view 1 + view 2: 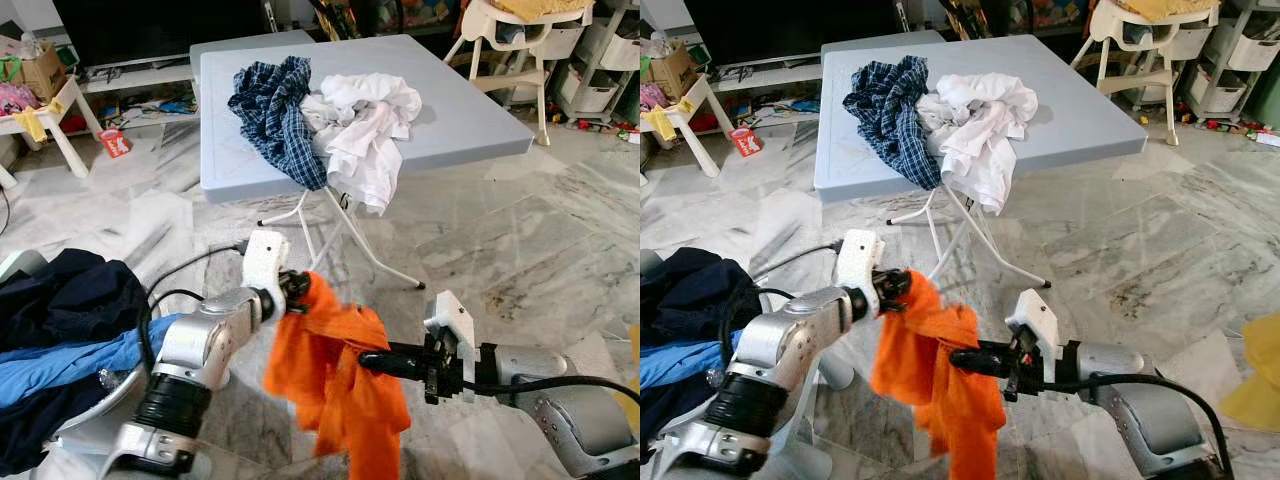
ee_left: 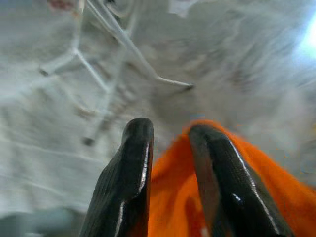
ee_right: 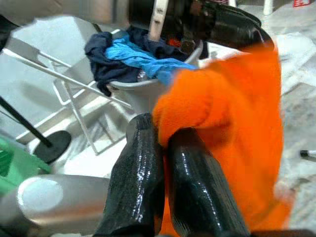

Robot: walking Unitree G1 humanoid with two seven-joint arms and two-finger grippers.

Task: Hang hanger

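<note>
While a pale marble floor (image 1: 520,240) spreads across the room, a square grey-blue worktop (image 1: 470,110) on thin white folding legs stands ahead of the robot. On the worktop lie a dark blue checked shirt (image 1: 275,110) and, touching it, a crumpled white shirt (image 1: 365,125) whose lower part hangs over the near edge.

At the robot's left, a grey basket (image 3: 143,91) holds a heap of dark navy clothing (image 1: 60,300) with a bright blue garment (image 1: 70,360) lying across it; the pile rises above the rim.

Between the two arms, low over the floor, an orange cloth (image 1: 335,385) hangs in loose folds. The left gripper (image 1: 297,290) is open at its upper corner, the black fingers (image 2: 133,173) apart with no orange fabric pinched between them. The right gripper (image 1: 375,362) grasps the cloth lower down at its side, both fingers (image 3: 192,182) pressed together with a fold of fabric caught there. Whether a hanger sits inside the cloth cannot be told, since the folds cover everything.

Further back at the left stands a small white table (image 1: 55,110), and at the right a white high chair (image 1: 510,30).
</note>
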